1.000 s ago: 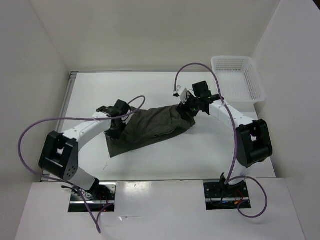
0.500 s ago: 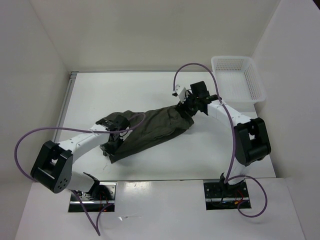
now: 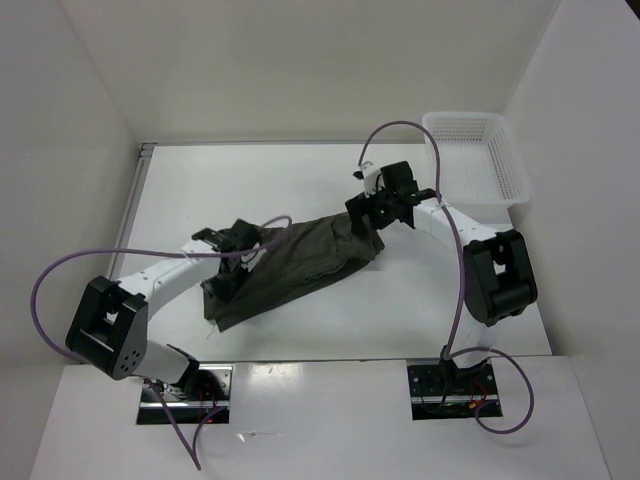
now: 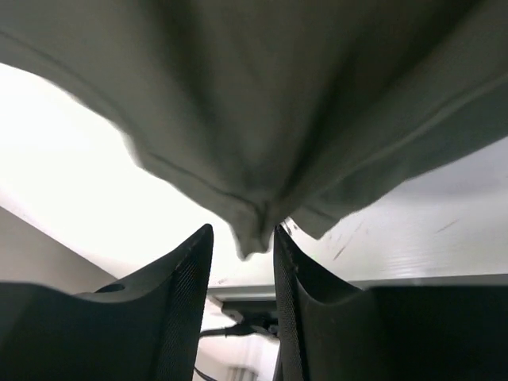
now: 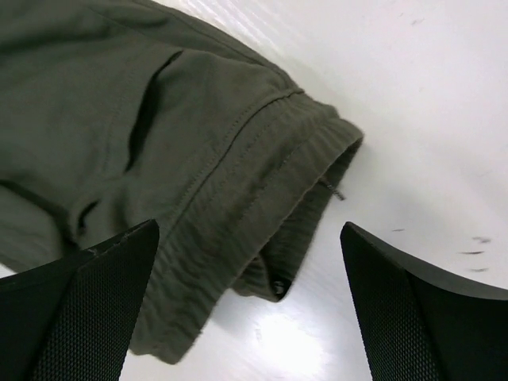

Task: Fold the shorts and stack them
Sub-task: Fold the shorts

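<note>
Left tool (image 4: 243, 238) seemingly releasing shorts (image 3: 300, 262), right tool (image 5: 248, 230) wide above waistband (image 5: 266, 178), basket (image 3: 512, 160) apart

Right gripper (image 5: 248, 238) now off shorts (image 5: 119, 103)

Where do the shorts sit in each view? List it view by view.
Top external: shorts mid-table, lying diagonally.
Left wrist: filling the top, a corner dipping into the left hand.
Right wrist: upper left, waistband toward centre.
Shared landmark: the white table.
</note>
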Motion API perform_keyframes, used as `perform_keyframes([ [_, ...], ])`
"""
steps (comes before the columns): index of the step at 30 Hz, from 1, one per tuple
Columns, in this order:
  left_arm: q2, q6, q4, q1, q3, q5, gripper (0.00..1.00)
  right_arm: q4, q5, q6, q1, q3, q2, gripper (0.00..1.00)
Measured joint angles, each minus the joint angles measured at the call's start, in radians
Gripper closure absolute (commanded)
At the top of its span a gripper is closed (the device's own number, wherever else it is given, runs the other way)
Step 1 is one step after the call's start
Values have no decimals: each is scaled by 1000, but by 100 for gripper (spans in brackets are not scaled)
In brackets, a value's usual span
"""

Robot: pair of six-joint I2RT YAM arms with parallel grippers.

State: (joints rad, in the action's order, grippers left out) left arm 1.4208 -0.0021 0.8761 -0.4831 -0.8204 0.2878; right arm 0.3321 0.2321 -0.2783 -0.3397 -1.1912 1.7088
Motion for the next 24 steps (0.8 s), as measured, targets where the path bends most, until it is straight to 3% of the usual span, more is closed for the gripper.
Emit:
perform_keyframes([
  [6, -17, -1, -64, 89, -253, -71, 53, -6, 47, 188, 57, 48, 3, 0],
  [12, 37, -1, -166, 93, -166, -56, 51, -5, 37, 282, 68, 114, 49, 1],
  [15, 143, -1, -182, 93, -108, -43, 51, -12, 45, 298, 68, 123, 74, 9],
  [19, 223, 2, -185, 95, -107, -30, 51, -28, 64, 317, 68, 124, 84, 30],
  [22, 247, 2, -170, 96, -124, -28, 51, -45, 81, 327, 68, 123, 98, 73],
  [24, 264, 2, -158, 97, -138, -26, 51, -51, 96, 338, 68, 121, 110, 88],
])
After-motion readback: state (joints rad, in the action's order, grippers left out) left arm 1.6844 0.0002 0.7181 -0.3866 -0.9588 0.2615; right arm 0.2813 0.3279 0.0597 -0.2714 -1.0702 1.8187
